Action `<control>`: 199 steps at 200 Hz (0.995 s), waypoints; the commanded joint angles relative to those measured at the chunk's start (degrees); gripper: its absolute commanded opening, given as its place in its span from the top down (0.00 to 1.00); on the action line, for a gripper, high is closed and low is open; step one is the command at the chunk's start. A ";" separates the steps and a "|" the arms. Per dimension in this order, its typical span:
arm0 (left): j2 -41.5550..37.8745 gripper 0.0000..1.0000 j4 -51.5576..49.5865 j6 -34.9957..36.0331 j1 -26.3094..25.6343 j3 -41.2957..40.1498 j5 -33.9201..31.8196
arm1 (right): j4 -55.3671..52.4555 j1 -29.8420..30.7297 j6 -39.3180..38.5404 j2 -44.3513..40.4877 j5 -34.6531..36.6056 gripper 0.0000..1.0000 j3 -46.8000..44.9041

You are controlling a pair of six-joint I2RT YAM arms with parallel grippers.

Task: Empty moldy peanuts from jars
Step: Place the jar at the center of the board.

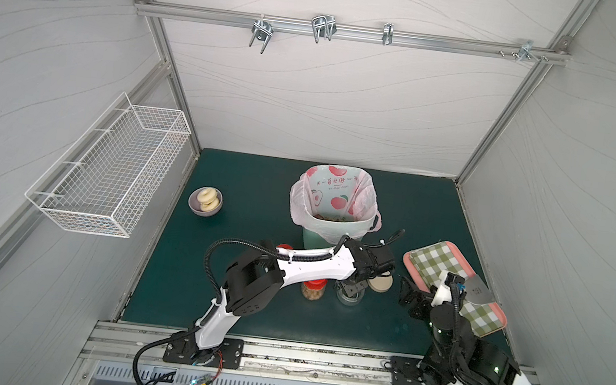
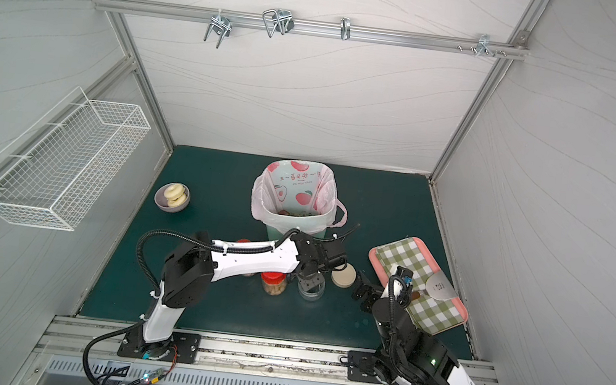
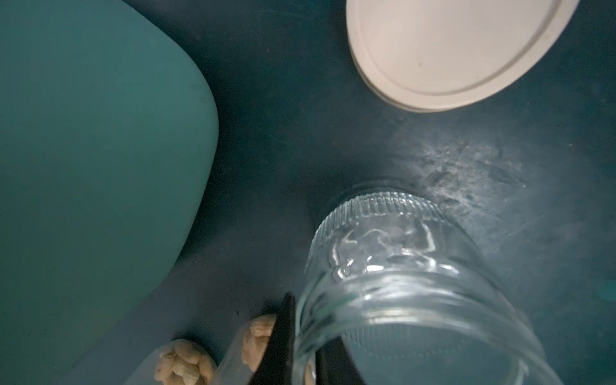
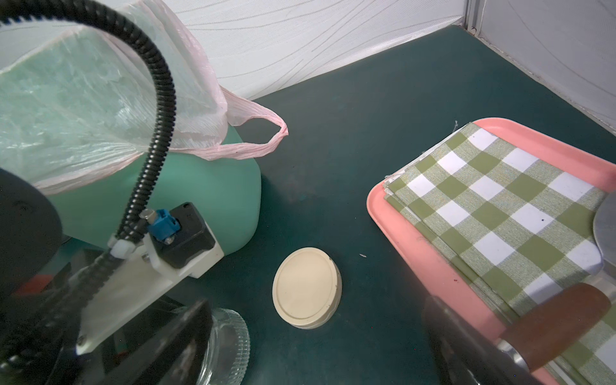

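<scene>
Left claw (image 3: 305, 346) tight on rim of open jar (image 3: 400, 266), fingers (image 3: 283, 340) largely cut off

A robot lab test cell: white panel walls (image 1: 330, 96), aluminium framing (image 1: 350, 32), arms (image 1: 215, 318) bolted along the green surface's (image 1: 260, 179) front edge.
</scene>
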 commanded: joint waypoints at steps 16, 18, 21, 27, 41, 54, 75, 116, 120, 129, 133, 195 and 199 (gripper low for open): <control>1.13 1.00 -1.96 0.93 0.20 3.71 0.19 | -1.42 -0.44 1.60 -0.68 1.53 0.01 1.29; 1.21 1.00 -2.00 0.93 0.20 3.74 0.21 | -1.36 -0.43 1.55 -0.68 1.53 0.01 1.29; 1.31 1.00 -2.01 0.93 0.20 3.74 0.01 | -1.34 -0.44 1.59 -0.68 1.51 0.01 1.29; 1.40 1.00 -2.16 0.84 0.20 3.82 -0.19 | -1.43 -0.46 1.70 -0.68 1.53 0.01 1.29; 1.51 0.98 -2.45 0.68 0.20 3.86 -0.78 | -1.51 -0.46 1.68 -0.68 1.53 0.01 1.29; 1.24 0.97 -2.19 0.70 0.20 3.83 -1.13 | -1.52 -0.46 1.68 -0.68 1.53 0.01 1.29; 0.63 0.88 -1.60 0.75 0.20 3.66 -1.71 | -1.51 -0.46 1.63 -0.72 1.53 0.01 1.29; -1.41 0.57 0.26 0.82 0.13 2.36 -2.49 | -1.46 -0.56 1.67 -0.68 1.42 0.01 1.29; -1.67 0.49 0.51 0.84 0.11 2.17 -2.59 | -1.47 -0.57 1.65 -0.68 1.44 0.01 1.29; -2.31 0.43 1.25 0.86 0.03 1.86 -2.61 | -1.42 -0.65 1.68 -0.68 1.43 0.01 1.29; -2.65 0.41 1.52 0.92 -0.02 1.75 -2.60 | -1.43 -0.64 1.77 -0.70 1.36 0.01 1.31; -12.26 0.16 11.00 0.04 -2.02 -3.20 -5.40 | -0.22 -0.81 1.17 1.69 0.79 0.01 1.72; -13.45 0.13 12.12 -0.03 -2.27 -4.05 -5.46 | 0.27 -0.83 0.81 2.19 0.50 0.01 1.77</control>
